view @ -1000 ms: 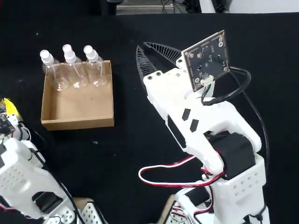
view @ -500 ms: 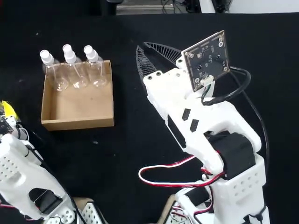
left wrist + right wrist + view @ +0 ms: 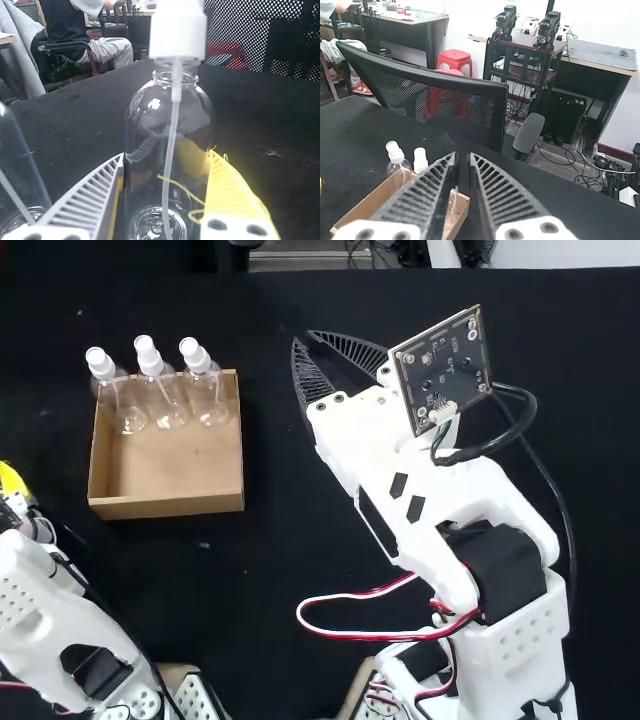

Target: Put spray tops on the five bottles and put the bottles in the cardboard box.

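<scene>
Desk (image 3: 270, 300) = black cloth, few pale specks; cardboard box (image 3: 165, 502) sits on it, 3 capped bottles (image 3: 152, 400) in a row along box's far wall. Left pincer (image 3: 167, 162) clamped on upright clear bottle (image 3: 150, 120) standing on desk; spray top (image 3: 177, 30) on its neck, dip tube down inside; 2nd bottle (image 3: 12, 165) just beside. Right pincer (image 3: 462, 162) raised beside box, apart from it; fingers fully shut, nothing btw them. Room bkgd: mesh chair back (image 3: 420, 97) behind desk, red stool (image 3: 454, 59), black rack w/ gear (image 3: 520, 50).
</scene>
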Controlling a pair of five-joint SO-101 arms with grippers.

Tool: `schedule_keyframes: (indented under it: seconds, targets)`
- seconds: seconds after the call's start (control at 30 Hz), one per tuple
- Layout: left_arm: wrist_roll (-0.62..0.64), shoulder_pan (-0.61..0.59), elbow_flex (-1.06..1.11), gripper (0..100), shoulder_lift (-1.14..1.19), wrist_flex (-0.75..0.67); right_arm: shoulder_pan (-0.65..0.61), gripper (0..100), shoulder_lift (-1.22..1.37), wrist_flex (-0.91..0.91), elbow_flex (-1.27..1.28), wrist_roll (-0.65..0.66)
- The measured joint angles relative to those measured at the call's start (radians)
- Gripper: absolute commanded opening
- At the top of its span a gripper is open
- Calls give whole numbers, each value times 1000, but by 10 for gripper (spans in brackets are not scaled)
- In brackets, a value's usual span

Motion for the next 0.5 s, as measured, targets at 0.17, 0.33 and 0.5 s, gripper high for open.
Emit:
schedule_keyframes:
  seconds: [0.17, 0.33, 0.5]
  targets:
    - [0, -6, 0, 209, 0, 0, 0, 11, 0, 0, 0, 0]
    - [-3, -9, 0, 352, 2, 0, 0, 11, 0, 0, 0, 0]
    - [-5, -12, 2, 360, 3, 0, 0, 11, 0, 0, 0, 0]
